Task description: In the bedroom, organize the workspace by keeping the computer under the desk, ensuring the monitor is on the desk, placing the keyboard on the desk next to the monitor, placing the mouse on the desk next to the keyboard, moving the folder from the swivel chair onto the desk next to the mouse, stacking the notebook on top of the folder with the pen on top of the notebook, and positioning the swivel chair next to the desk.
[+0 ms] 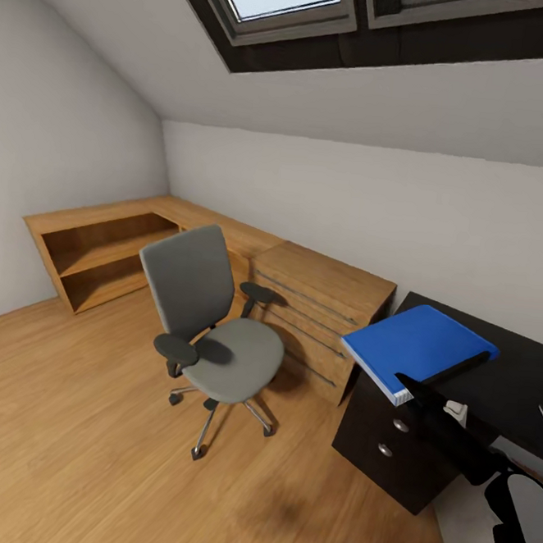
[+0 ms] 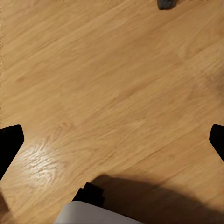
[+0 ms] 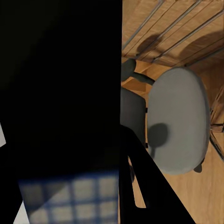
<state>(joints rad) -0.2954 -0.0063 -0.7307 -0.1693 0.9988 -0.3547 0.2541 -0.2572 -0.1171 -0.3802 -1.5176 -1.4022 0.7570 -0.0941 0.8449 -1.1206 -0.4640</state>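
Fingers of the right gripper [image 1: 451,384] are closed on the near edge of the folder [image 1: 418,342], one black finger lying across its blue cover – the folder is held in the air over the desk [image 1: 535,369] at its left end, above the drawers [image 1: 389,434]. Left gripper [image 2: 112,140] hangs over bare wood floor [image 2: 102,84], its dark fingertips [image 2: 9,142] spread wide apart, holding nothing. Left of the desk stands a wooden chest [image 1: 317,313], and in front of it the chair [image 1: 213,332] – seat empty, well apart from the desk
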